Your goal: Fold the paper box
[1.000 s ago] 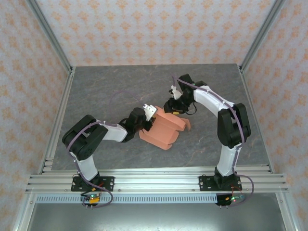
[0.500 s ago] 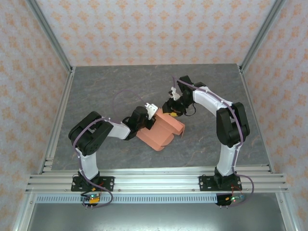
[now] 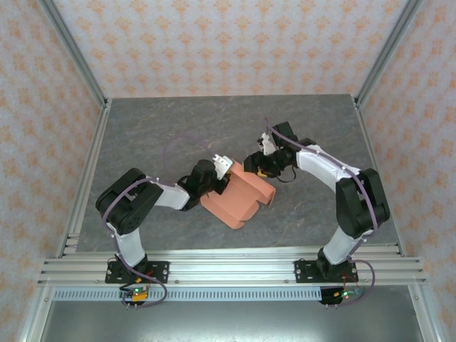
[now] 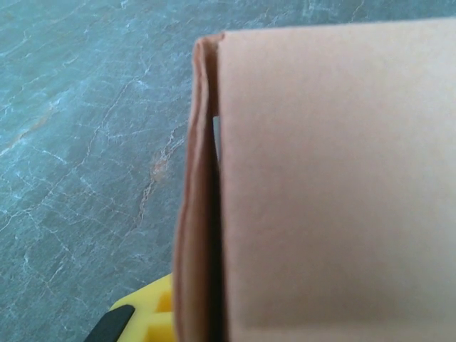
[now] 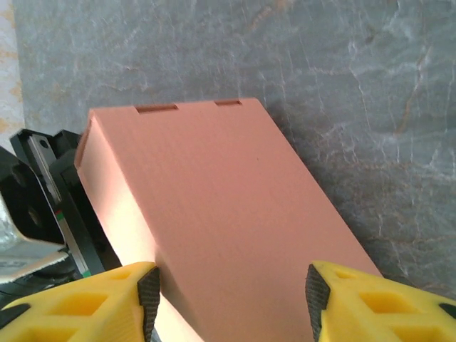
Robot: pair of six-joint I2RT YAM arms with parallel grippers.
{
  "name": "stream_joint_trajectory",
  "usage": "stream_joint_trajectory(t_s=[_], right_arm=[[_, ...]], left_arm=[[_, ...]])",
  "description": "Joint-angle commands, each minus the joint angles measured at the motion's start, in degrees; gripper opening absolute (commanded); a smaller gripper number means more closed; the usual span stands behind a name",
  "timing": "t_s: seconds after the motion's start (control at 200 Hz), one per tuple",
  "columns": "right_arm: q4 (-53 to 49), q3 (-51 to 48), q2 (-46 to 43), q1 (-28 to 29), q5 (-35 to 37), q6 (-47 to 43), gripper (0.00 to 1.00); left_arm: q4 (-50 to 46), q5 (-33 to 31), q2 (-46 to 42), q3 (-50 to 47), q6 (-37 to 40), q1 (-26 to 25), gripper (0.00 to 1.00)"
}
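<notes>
Paper box [image 3: 236,201] lies near the middle of my grey marbled table [image 3: 142,135], a salmon-orange card shape set on a slant, with both arms reaching in from the near edge to meet it.

On the box's left side I have the left gripper [image 3: 214,188] closed on the card. From its wrist camera the box [image 4: 335,185] sits right up against the lens, its left edge showing as thin card layers running down the frame, and one yellow finger [image 4: 146,320] pokes in just beside that edge at the bottom.

A little farther back, the right gripper [image 3: 258,166] hangs over the box's far right corner with its jaws spread apart. Its own camera shows the gripper [image 5: 231,299] with a yellow finger on each side above the flat top face of the box [image 5: 214,214]; I cannot tell whether the black pads [image 5: 149,296] touch the card. Two small slots [image 5: 157,109] sit along the box's far edge there.

Beyond that, bare table runs to the patterned back wall [image 3: 228,43].
</notes>
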Motion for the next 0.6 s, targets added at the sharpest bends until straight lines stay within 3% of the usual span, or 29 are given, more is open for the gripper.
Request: stream_joint_trajectory(t_s=[0.0,0.145,0.32,0.49,0.596], right_arm=[[3.07,-0.34,2.78,0.59,1.19,1.31,0.55],[3.62,-0.95,4.85,2.19,2.88,2.43,0.53],[4.06,-2.28,4.50,2.33,3.90,4.13,0.50],[7.80,-4.83,4.38,2.33,2.59,7.01,0.50],[9.75,-6.00,4.14,2.37,2.60,8.07,0.50]], left_arm=[[1.65,2.49,-1.38,-1.97,-0.23,1.16,0.15],[2.78,1.91,-1.36,-2.50,-0.26,1.52,0.32],[7.66,-1.91,-2.60,-4.52,-2.39,1.42,0.38],[11.41,-4.65,-3.74,-5.28,-3.35,1.34,0.32],[10.59,-4.37,-3.63,-4.44,-3.40,1.20,0.11]])
